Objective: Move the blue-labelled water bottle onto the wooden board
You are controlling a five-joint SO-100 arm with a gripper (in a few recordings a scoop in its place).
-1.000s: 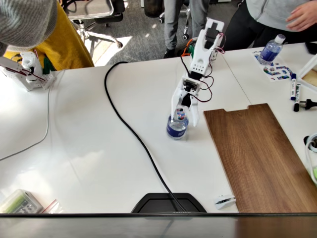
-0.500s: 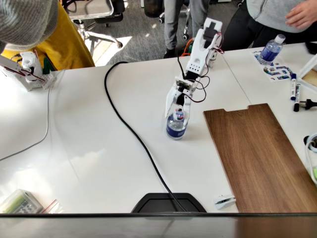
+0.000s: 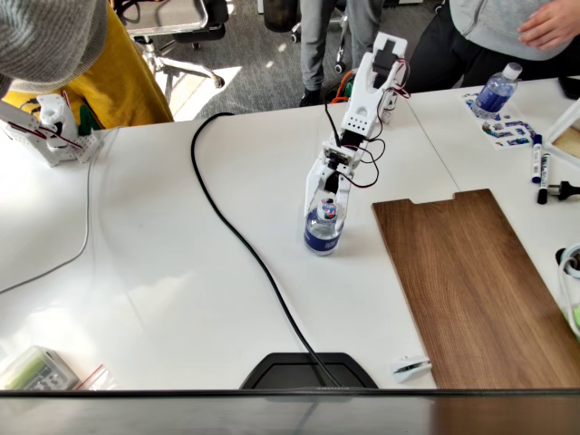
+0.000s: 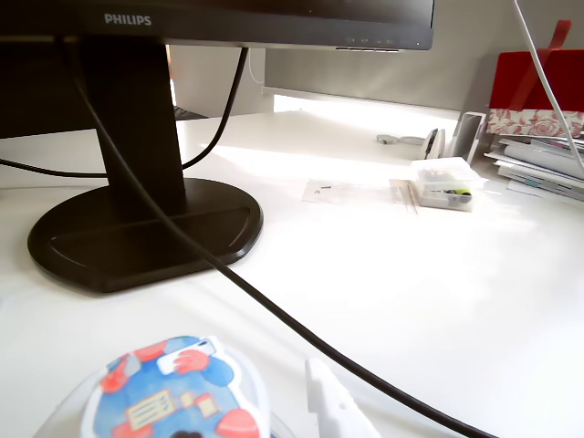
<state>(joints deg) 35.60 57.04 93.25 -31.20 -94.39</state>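
The blue-labelled water bottle (image 3: pixel 323 232) stands upright on the white table, a short way left of the wooden board (image 3: pixel 471 281). In the wrist view its whitish cap with red and blue marks (image 4: pixel 173 392) fills the bottom left. My gripper (image 3: pixel 325 201) hangs straight over the bottle, its white fingers (image 3: pixel 312 192) spread to either side of the cap and shoulder. One fingertip (image 4: pixel 333 411) shows just right of the cap with a small gap. The jaws look open around the bottle top. The board lies flat, with nothing on it.
A black cable (image 3: pixel 237 237) curves across the table to a monitor base (image 3: pixel 308 372) at the front edge. Another blue-labelled bottle (image 3: pixel 497 91) stands and pens (image 3: pixel 539 168) lie at the far right. People stand behind the table. A small clear box (image 3: pixel 36 370) sits at the front left.
Over the last second the gripper shifted slightly left over the bottle and its fingers stayed open. The bottle has stayed in place.
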